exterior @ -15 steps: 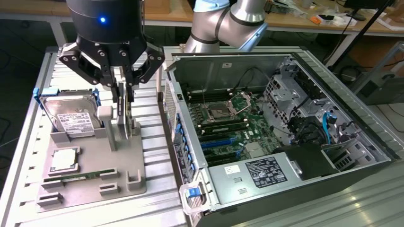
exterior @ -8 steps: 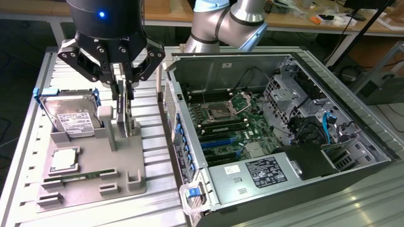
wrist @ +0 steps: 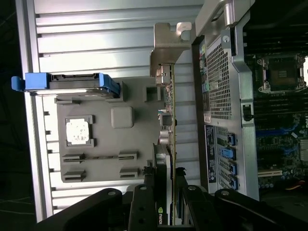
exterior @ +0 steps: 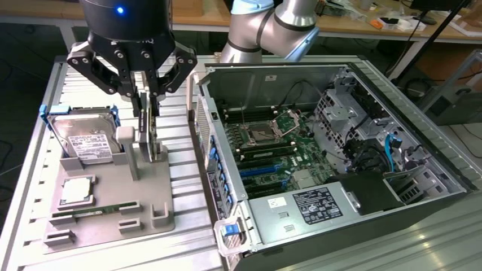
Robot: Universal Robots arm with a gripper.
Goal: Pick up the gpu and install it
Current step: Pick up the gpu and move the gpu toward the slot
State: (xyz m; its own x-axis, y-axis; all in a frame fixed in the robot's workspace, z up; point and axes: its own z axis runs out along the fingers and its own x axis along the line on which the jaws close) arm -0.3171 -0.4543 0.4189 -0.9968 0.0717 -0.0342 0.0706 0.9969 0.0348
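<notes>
The gpu (exterior: 153,132) hangs edge-on, a thin dark card running down from my gripper (exterior: 148,99) between the grey posts of the parts fixture (exterior: 105,226). The fingers are opening around its upper edge. Whether its lower edge still rests in the fixture slot I cannot tell. In the wrist view the gpu (wrist: 168,120) is a narrow strip with its pale metal bracket (wrist: 168,45) at the far end, and my gripper (wrist: 166,192) is around the fan end. The open computer case (exterior: 421,186) lies just to the exterior view's right of the card, motherboard (exterior: 271,152) exposed.
On the fixture (wrist: 103,168) sit a silver hard drive (exterior: 87,135) in a blue-handled carrier, a CPU (exterior: 77,191) and a green memory stick (exterior: 98,210). The case's perforated rear wall (wrist: 219,86) stands close beside the card. Cluttered benches line the back.
</notes>
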